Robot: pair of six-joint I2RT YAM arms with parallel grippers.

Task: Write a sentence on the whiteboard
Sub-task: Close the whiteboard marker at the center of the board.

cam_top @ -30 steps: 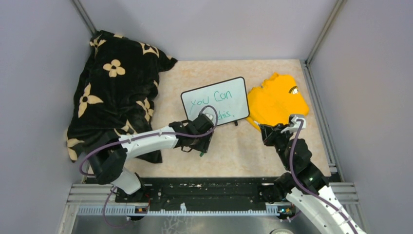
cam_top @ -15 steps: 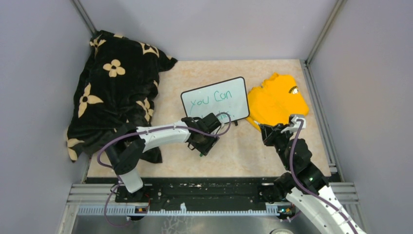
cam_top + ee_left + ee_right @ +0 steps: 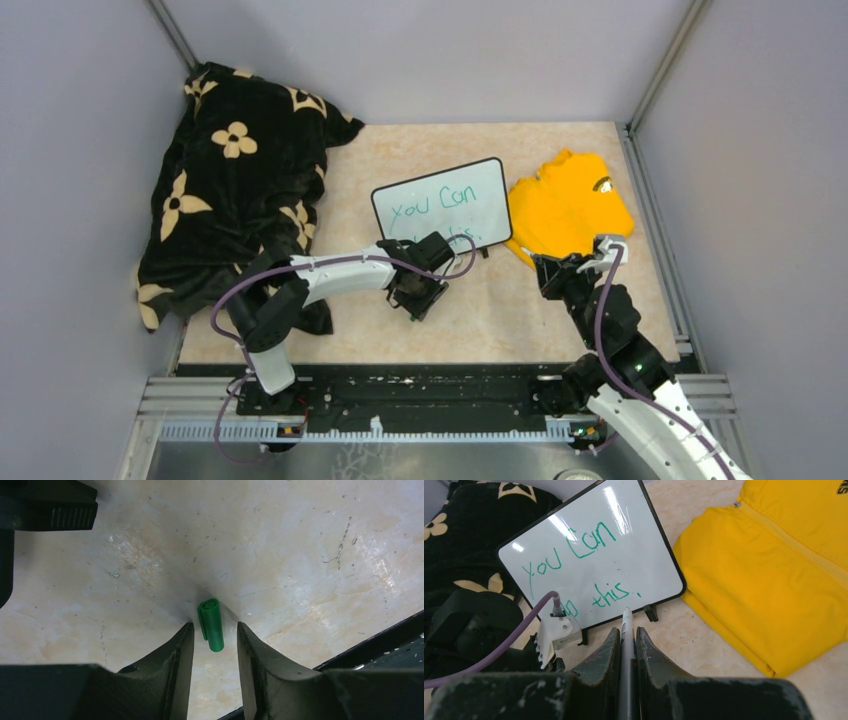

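Note:
The whiteboard stands mid-table on small black feet, with "you can" and "this." on it in green; it fills the upper left of the right wrist view. My right gripper is shut on a grey-white marker, its tip pointing at the board's lower edge. It hovers just right of the board. My left gripper is low in front of the board. Its jaws are open on either side of a green marker cap lying on the table, with a small gap on each side.
A folded yellow shirt lies right of the board, close to my right gripper. A black blanket with cream flowers is heaped at the left, under my left arm. Grey walls enclose the table, and a black rail runs along the near edge.
My left arm's elbow has swung right while its gripper stayed in front of the board, and its jaws have narrowed around the green cap. The right arm and marker have not moved.

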